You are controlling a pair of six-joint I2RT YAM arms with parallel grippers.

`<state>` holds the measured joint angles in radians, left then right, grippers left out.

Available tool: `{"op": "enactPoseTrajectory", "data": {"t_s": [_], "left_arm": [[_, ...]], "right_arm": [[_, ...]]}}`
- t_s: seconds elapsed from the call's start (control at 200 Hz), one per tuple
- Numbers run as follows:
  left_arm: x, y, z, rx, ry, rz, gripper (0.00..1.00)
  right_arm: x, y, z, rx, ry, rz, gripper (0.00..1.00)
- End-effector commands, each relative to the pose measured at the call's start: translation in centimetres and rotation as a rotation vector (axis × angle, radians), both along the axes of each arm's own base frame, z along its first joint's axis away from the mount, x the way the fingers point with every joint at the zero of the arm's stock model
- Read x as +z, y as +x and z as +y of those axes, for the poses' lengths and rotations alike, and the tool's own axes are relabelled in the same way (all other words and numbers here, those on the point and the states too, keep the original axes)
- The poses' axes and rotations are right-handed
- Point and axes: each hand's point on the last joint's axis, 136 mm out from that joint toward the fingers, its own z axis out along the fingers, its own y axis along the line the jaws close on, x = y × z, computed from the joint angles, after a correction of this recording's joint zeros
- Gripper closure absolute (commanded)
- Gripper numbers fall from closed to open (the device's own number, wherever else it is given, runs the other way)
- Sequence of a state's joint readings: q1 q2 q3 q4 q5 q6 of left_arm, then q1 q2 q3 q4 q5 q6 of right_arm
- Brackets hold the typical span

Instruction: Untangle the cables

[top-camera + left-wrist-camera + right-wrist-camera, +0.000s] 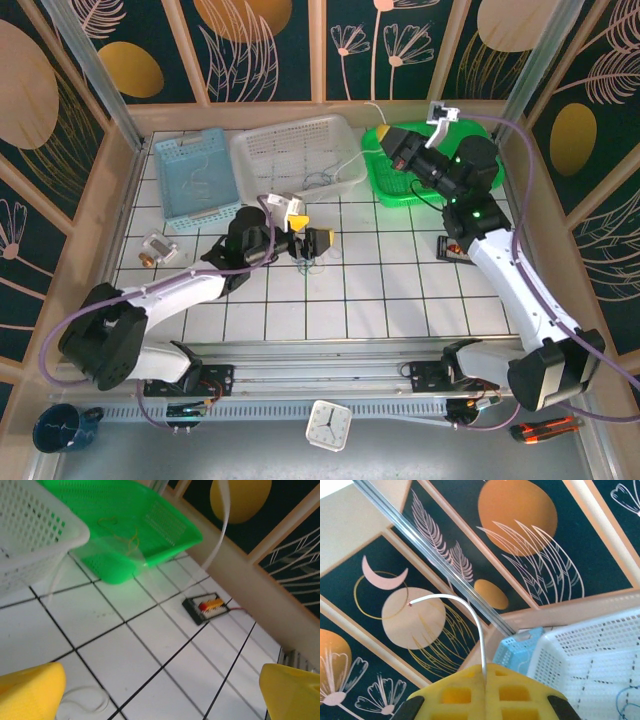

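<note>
My right gripper hovers over the green basket, shut on a thin white cable that curves up and away from the closed yellow fingers. My left gripper stands open at mid-table, just above a small clump of cables. A white cable loop lies beside the left finger. Yellowish wire lies in the green basket. A blue wire rests in the white basket, and a pale wire in the blue basket.
A black connector board lies on the tiles by the right arm. A small metal part sits at the left edge. The three baskets line the back of the table, under the wooden wall. A clock, mug and cutter lie beyond the front rail.
</note>
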<state>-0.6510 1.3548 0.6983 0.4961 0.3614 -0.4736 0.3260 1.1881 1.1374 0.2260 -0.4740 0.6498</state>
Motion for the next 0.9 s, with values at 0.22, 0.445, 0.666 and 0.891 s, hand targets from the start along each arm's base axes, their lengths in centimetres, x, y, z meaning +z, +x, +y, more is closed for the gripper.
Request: {"op": "enactPoseTrajectory", "data": {"t_s": [0.22,0.445,0.666,0.891], "left_arm": [[13.8,-0.6,-0.3,-0.027,-0.314,-0.155,0.01],[17.6,-0.6,-0.7,-0.058,-0.443,-0.181,0.01],[18.8,0.1,-0.9,-0.054,-0.5,-0.199,0.02],[19.6,0.8,-0.4,-0.003,-0.546,-0.228,0.05]], "right_arm": [[-2.4,-1.3,0.6,0.061,-0.011,0.017,1.0],[-3.3,-2.2,2.9,0.112,0.001,0.034,1.0],[-3.7,-3.4,5.8,0.17,0.006,0.041,1.0],[-3.8,-4.7,8.7,0.233,0.007,0.044,1.0]]}}
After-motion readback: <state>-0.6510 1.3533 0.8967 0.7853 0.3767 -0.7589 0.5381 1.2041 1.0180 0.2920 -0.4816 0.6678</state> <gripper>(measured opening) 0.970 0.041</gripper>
